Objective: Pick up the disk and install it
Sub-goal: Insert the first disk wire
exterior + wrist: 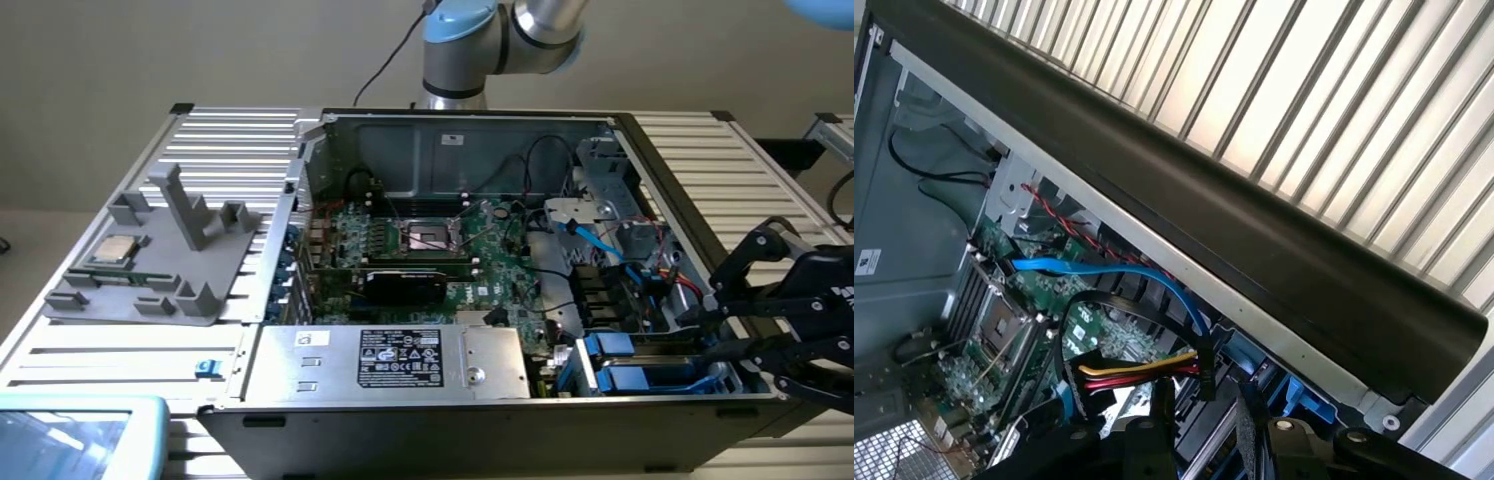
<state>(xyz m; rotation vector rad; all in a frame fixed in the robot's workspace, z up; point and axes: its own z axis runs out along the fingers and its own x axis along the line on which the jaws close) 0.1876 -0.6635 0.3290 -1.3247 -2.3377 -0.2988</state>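
Note:
Two blue carrier frames stand side by side in the drive bay at the front right corner of the open computer case (454, 425). The one nearer the front, the disk's blue carrier (641, 379), lies level with my black gripper (714, 335). The gripper hangs over the case's right wall, pointing into the bay, close to the carrier's outer end. Whether it touches or holds the carrier I cannot tell. In the wrist view the gripper (1214, 445) looks down along the case's black wall (1254, 230), with blue carrier plastic (1299, 392) just below it.
A grey power-supply box (387, 360) fills the case's front. Behind it lies the green motherboard (441, 255) with loose blue, red and black cables (1109, 270). On the slatted table (227, 140), a grey fixture (147, 270) holds a silver processor chip (114, 250). A blue-rimmed screen (74, 435) sits front left.

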